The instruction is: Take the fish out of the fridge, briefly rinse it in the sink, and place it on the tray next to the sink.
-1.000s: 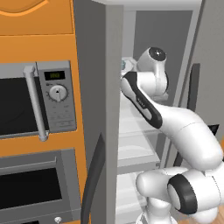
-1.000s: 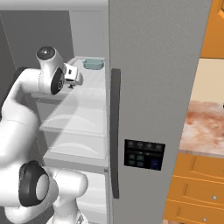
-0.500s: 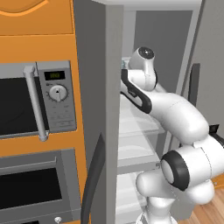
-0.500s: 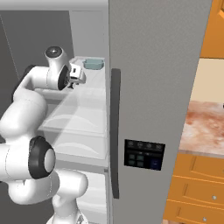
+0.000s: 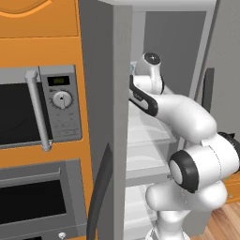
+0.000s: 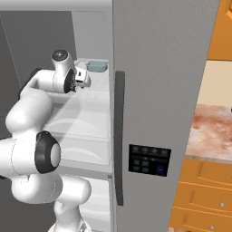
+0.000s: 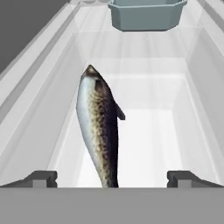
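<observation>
The fish point(image 7: 99, 127), silver-grey with a dark speckled back, lies lengthwise on a pale shelf inside the fridge point(image 6: 154, 90). In the hand view its tail end reaches down between my two fingertips, while its head points away from me. My gripper point(image 7: 112, 177) is open, with one fingertip point(image 7: 41, 177) to the left of the fish and the other to the right, neither touching it. From the right base view my gripper point(image 6: 84, 78) is inside the open fridge at upper-shelf height. In the left base view the fridge's door edge point(image 5: 119, 117) hides the hand.
A blue-grey tub point(image 7: 146, 13) stands at the back of the same shelf, beyond the fish. The shelf's side walls close in on both sides. An orange cabinet with a microwave point(image 5: 42, 108) stands left of the fridge. A marbled counter point(image 6: 213, 131) lies to the right.
My arm has swung and reached deeper into the fridge, and the hand has moved along the upper shelf toward the tub. The jaws stay open.
</observation>
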